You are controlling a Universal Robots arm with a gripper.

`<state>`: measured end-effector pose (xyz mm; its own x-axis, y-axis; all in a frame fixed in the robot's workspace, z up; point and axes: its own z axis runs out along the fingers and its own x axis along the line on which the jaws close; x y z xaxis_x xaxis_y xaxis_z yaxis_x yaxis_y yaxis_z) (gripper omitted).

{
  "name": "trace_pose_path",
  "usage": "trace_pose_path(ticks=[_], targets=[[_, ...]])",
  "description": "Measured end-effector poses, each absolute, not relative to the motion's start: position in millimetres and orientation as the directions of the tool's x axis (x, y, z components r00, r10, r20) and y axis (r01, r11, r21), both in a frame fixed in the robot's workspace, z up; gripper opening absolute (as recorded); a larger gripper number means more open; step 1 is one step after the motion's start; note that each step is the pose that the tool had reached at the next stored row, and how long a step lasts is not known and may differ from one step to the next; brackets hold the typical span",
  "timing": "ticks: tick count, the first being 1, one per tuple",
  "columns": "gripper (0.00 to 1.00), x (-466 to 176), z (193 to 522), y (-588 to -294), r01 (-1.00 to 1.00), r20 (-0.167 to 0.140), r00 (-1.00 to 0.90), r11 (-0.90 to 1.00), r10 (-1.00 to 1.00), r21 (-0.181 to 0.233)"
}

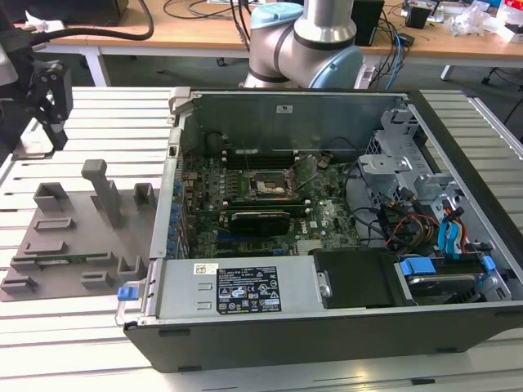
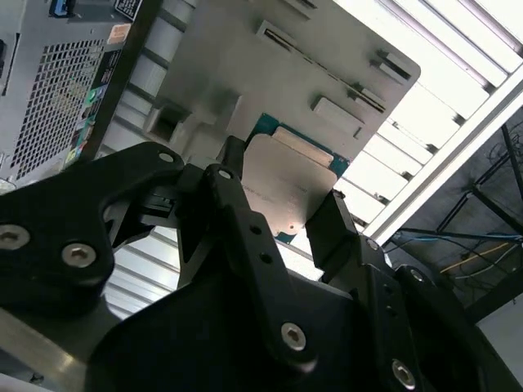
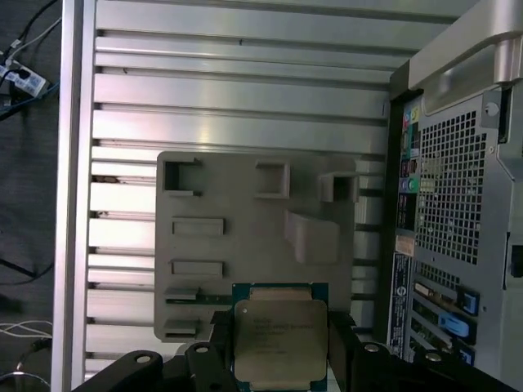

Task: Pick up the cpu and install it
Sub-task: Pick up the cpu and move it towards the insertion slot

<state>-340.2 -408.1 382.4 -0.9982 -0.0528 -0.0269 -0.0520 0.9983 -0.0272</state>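
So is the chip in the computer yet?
Out: the claw grips the cpu above the grey tray, outside the computer case.

Ribbed silver aluminium table (image 1: 114,110) — on it a grey plastic holder tray (image 1: 61,245) beside an open black computer case (image 1: 327,335).

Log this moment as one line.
gripper: shut on cpu | location: by grey tray, outside computer case | case: open
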Motion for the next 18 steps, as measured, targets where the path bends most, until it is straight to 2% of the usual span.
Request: trace_pose_path(ticks=[18], targets=[[0.55, -289, 382, -408, -0.052, -0.027, -0.998, 0.998, -0.053, -0.028]])
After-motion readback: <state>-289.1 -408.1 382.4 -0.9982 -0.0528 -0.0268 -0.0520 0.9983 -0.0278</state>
